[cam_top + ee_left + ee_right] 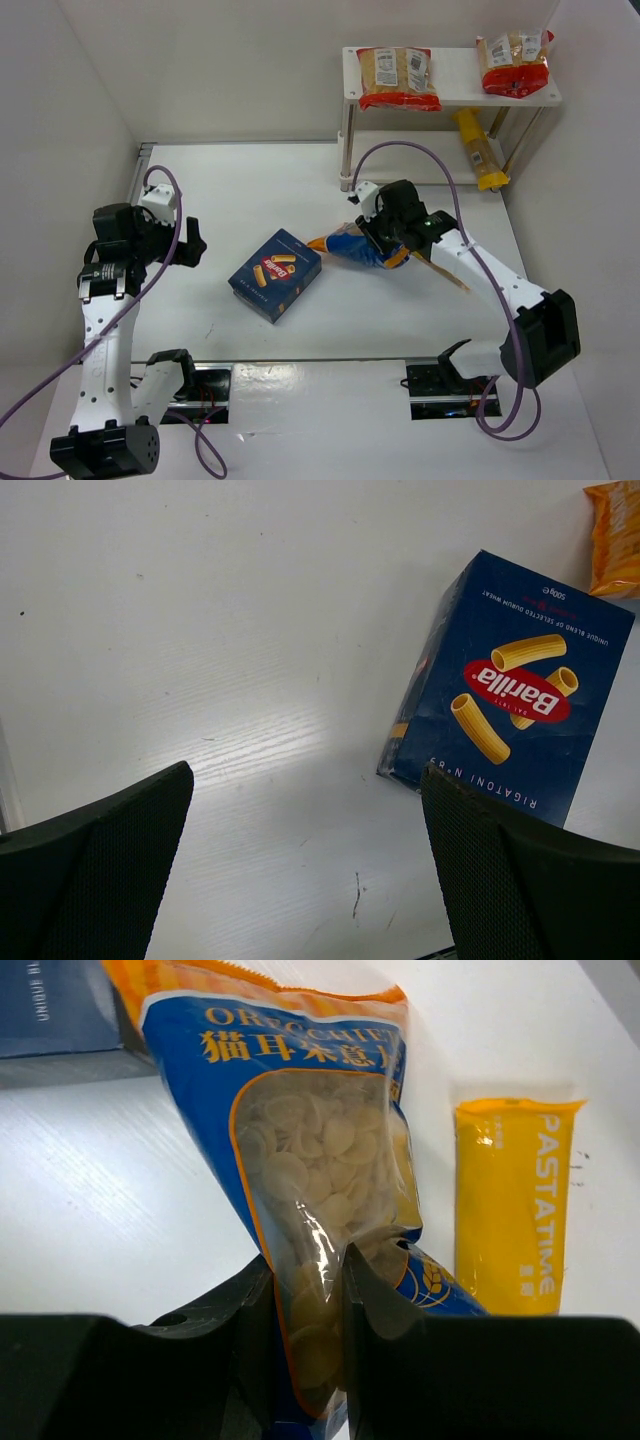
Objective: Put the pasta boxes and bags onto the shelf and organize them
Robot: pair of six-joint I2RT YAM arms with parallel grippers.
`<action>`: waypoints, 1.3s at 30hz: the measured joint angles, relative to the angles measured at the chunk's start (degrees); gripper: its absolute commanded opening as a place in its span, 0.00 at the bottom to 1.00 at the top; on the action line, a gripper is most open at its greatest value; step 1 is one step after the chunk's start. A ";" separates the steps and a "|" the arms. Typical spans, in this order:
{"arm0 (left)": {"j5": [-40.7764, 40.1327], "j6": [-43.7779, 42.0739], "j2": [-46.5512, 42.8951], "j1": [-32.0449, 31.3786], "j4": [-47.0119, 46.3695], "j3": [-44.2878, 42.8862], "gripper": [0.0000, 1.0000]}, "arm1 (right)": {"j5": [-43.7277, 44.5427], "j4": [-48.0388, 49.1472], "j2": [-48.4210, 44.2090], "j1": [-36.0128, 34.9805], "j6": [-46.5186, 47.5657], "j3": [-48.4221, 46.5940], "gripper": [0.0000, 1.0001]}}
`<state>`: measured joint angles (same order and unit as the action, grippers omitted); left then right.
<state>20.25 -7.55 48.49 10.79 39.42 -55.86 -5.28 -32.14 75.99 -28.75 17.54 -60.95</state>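
Note:
The dark-blue pasta box (pixel 275 275) lies flat at mid-table; it also shows in the left wrist view (pixel 510 710). My right gripper (pixel 385 240) is shut on the blue-trimmed bag (pixel 320 1140) of pale round pieces, just right of the box. Its jaws (pixel 310 1290) pinch the bag's lower end. A long yellow bag (pixel 510 1200) lies on the table beside it. My left gripper (pixel 190 245) is open and empty, left of the box (pixel 305 810). The white shelf (pixel 455 70) stands at the back right. Two red-trimmed bags (pixel 398 78) (pixel 515 62) lie on its top board, and an orange-yellow bag (pixel 478 150) lies below.
White walls (pixel 90 110) close in the table on the left, back and right. The shelf's thin legs (pixel 346 150) stand near the right arm's purple cable (pixel 400 146). The table's near edge (pixel 320 360) runs in front of both arm bases.

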 measured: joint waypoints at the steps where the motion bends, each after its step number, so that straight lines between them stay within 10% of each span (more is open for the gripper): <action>1: -0.02 0.00 0.00 0.00 0.00 0.02 1.00 | 0.52 0.35 -0.15 0.15 -0.20 0.31 0.00; 39: 0.00 0.00 -0.37 0.02 -0.09 0.81 1.00 | 41.55 41.92 -3.39 0.52 -0.96 10.56 0.00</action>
<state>20.25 -7.55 48.12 10.81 39.33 -55.05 36.27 9.78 72.60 -28.23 16.58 -50.39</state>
